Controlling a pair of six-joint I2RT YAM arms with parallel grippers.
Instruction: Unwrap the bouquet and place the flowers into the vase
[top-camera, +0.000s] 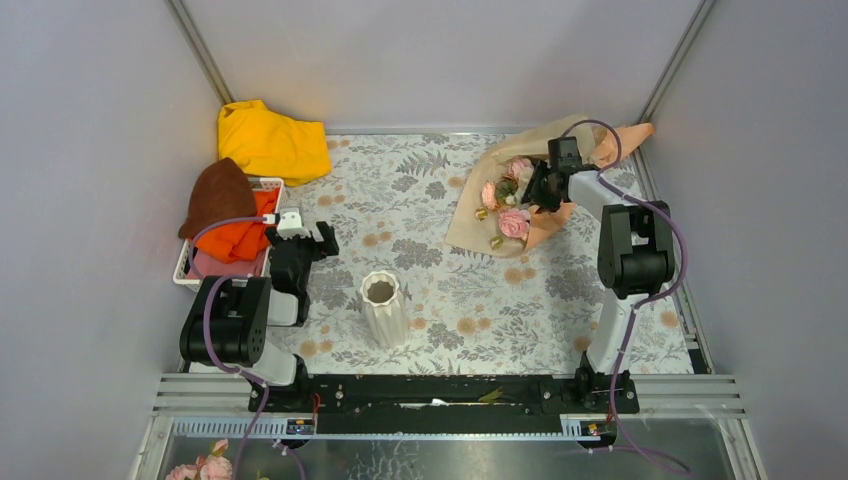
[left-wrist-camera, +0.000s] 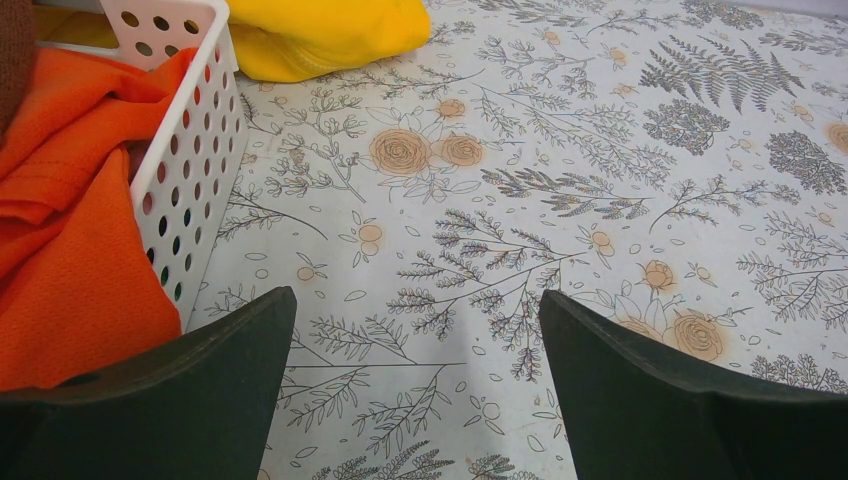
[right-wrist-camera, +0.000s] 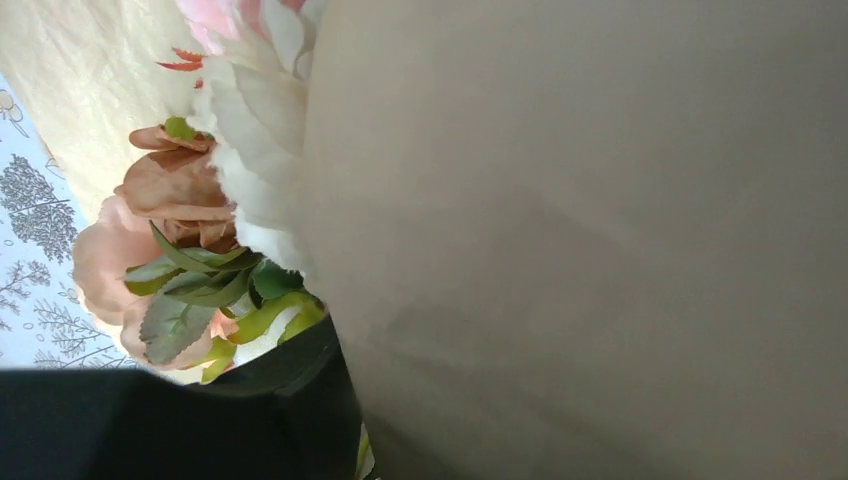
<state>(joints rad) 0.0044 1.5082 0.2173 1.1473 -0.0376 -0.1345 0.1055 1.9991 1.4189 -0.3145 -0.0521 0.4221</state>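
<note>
Black wedge-shaped left fingers gape; smooth bouquet wrap hides whether right fingers grip.

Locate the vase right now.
Top view: the white ribbed vase stands upright near the table front centre, just right of the left arm, well apart from the bouquet at far right.

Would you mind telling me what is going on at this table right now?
The right gripper is down at the bouquet, in against its tan paper wrap at the far right; whether it has a grip is unclear. The bouquet is not yet unwrapped. The left gripper hangs open over the tablecloth beside the white basket, holding nothing. The vase stands upright and empty near the middle.
</note>
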